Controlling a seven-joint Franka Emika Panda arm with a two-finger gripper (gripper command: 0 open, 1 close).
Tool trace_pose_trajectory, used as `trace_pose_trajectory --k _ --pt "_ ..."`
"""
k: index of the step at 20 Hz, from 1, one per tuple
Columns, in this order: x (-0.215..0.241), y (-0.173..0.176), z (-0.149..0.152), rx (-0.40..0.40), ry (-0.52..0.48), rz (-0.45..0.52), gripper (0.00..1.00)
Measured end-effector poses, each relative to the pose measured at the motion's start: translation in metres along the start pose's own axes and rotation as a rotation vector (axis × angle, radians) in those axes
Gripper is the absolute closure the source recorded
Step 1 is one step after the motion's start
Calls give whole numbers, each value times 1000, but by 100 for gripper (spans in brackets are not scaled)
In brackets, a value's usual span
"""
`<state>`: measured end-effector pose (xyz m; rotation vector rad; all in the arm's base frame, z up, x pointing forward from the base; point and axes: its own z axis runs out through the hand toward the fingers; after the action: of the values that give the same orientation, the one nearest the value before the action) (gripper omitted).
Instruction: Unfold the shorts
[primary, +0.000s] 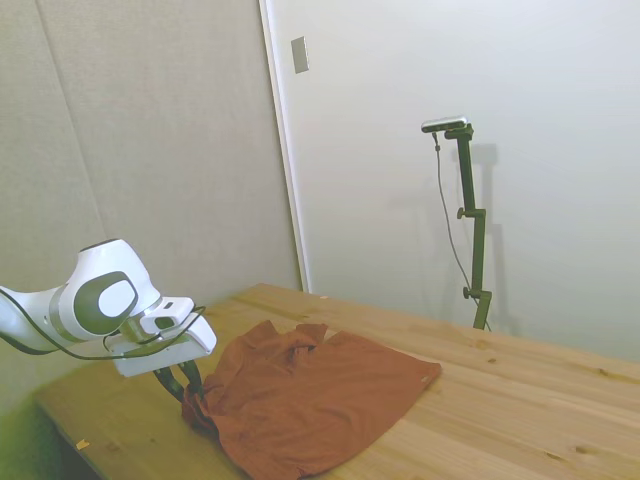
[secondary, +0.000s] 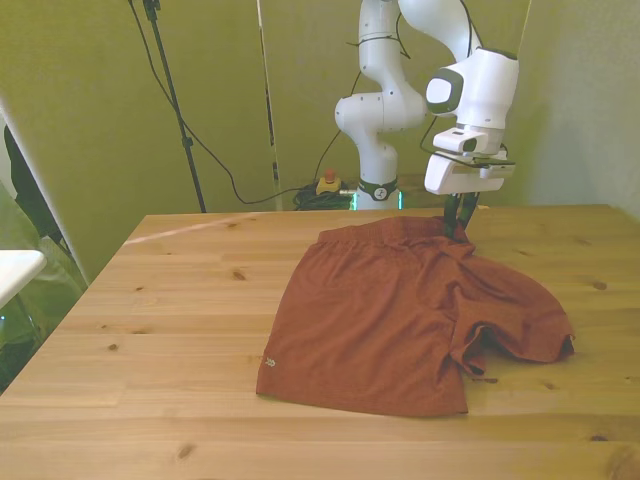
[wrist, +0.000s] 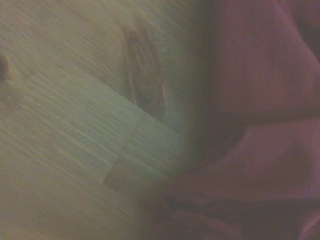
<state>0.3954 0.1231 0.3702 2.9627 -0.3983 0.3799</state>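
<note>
The rust-orange shorts (secondary: 390, 310) lie mostly spread on the wooden table (secondary: 150, 330), with a bunched fold at the front view's right. In the side view the shorts (primary: 320, 395) show wrinkles near their far edge. My gripper (secondary: 457, 226) is at the waistband edge farthest from the front camera, shut on a pinch of the fabric and lifting it slightly. In the side view the gripper (primary: 190, 388) holds the cloth just above the table. The wrist view shows blurred shorts (wrist: 260, 125) beside bare table (wrist: 75, 125).
Bare wood lies on the front view's left of the shorts and along the near edge. The table's far edge (secondary: 250, 215) runs close behind the gripper. A white object (secondary: 15, 270) sits off the table at the front view's left.
</note>
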Motion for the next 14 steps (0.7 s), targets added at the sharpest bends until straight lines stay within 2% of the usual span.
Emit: trace_pose_trajectory --k 8,11,14 --pt "10 -15 -45 15 52 -11 0" --pt "20 -11 -68 18 69 18 0" --pt "38 8 -96 30 82 85 0"
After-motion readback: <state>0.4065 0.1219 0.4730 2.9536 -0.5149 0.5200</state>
